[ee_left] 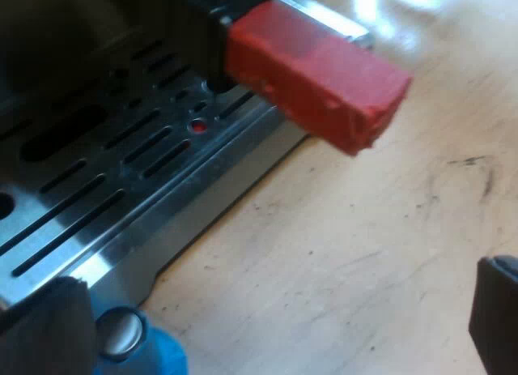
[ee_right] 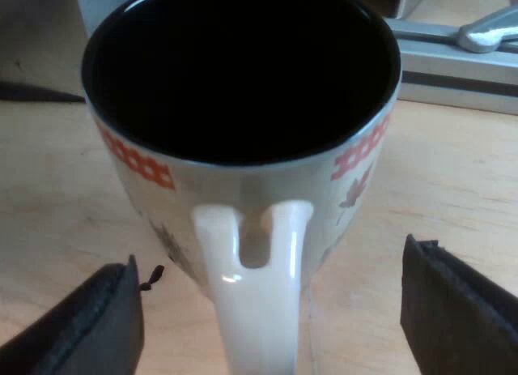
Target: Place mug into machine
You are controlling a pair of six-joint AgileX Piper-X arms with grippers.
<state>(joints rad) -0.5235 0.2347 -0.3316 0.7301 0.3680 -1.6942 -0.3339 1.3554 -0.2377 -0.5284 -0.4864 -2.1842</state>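
Note:
A white mug [ee_right: 243, 181] with a black inside, red patterned bands and a white handle [ee_right: 251, 302] stands upright on the wooden table. My right gripper [ee_right: 271, 310] is open, its two black fingers [ee_right: 89, 318] on either side of the handle, not touching it. In the left wrist view the red end of the holder's handle [ee_left: 316, 75] juts out over the machine's slotted metal drip tray [ee_left: 121, 164]. My left gripper [ee_left: 275, 318] is open, with its fingers [ee_left: 495, 310] wide apart above the table beside the tray.
A blue tamper [ee_left: 133, 343] with a metal face lies by the drip tray's corner. Past the mug runs a metal rail [ee_right: 453, 67] with a grey lever-like part [ee_right: 486, 35] on it. Bare wooden table [ee_left: 364, 245] spreads beside the tray.

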